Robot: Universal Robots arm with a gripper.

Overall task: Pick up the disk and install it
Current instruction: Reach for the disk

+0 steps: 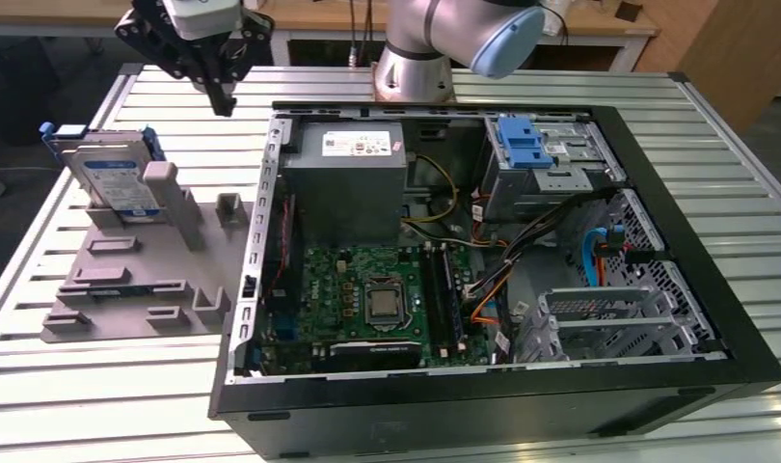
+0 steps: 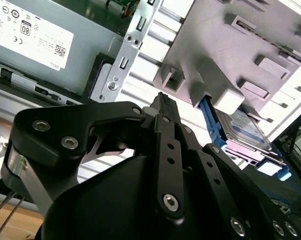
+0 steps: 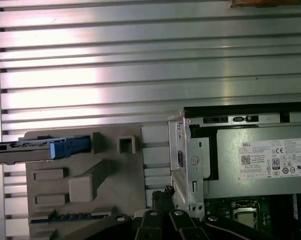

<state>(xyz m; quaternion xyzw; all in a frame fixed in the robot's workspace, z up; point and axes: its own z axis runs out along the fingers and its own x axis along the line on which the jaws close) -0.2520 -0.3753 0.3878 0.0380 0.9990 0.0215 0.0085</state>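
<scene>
The flat silver-grey disk (image 1: 112,181), with a white-and-blue label on its face and blue plastic rails along its edges, stands nearly upright and slightly tilted in a slot at the far end of a grey plastic holder tray (image 1: 140,253). The first wrist view shows the disk edge-on, its blue rail running along the holder's end. Nothing touches it.

The black gripper (image 1: 221,99) hangs above the ribbed metal table (image 1: 108,386), apart from the disk, towards the exterior view's right and farther back. It is near the rear corner of the open black computer case (image 1: 494,405). Its fingers (image 2: 163,107) are pressed together at the tips and hold nothing.

The case lies on the table just beside the holder, on the exterior view's right. Inside it are a big grey power-supply box with a white sticker (image 1: 352,164), a green motherboard (image 1: 364,289) and a metal drive cage with a blue latch (image 1: 525,149).
</scene>
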